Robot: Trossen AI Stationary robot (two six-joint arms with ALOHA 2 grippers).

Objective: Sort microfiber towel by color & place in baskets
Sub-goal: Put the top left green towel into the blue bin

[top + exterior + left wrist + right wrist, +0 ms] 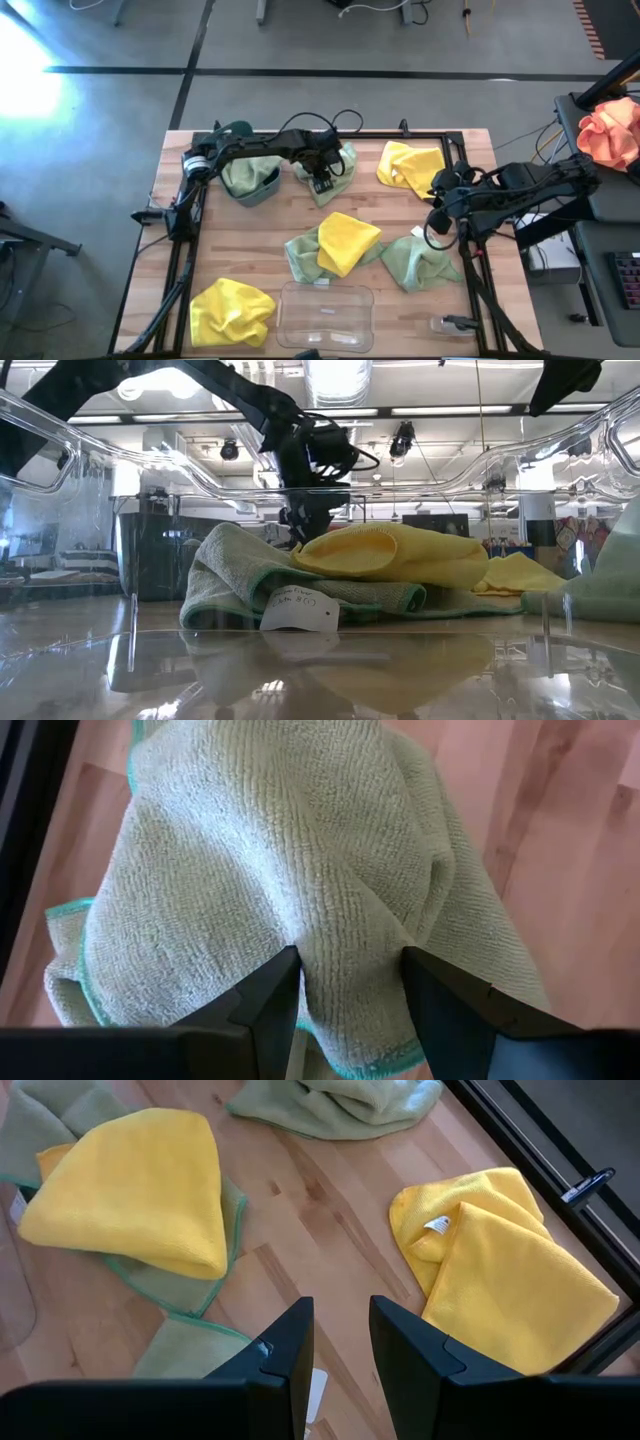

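My left gripper (322,183) reaches over the table's far middle and is part open over a pale green microfiber towel (341,160). Just left of it stands the dark teal basket (265,192), which holds another green towel (240,172). The clear basket (325,312) sits at the near edge. A yellow towel (345,240) lies on a green one (300,258) at mid-table. Other towels lie loose: green (420,262), yellow far right (408,165), yellow near left (232,312). My right gripper (437,200) waits at the right side, open by a narrow gap, holding nothing. My left gripper (350,990) comes down from above and has a raised fold (350,935) of the green towel between its two open fingers (275,1005). Creases run along the towel. The rest of the towel spreads below the fingers over the wood.
Black frame rails (180,250) run along the table's left, right and far edges. An orange-pink cloth bundle (612,130) lies off the table to the right. Bare wood (245,240) lies between the teal basket and the mid-table towels.
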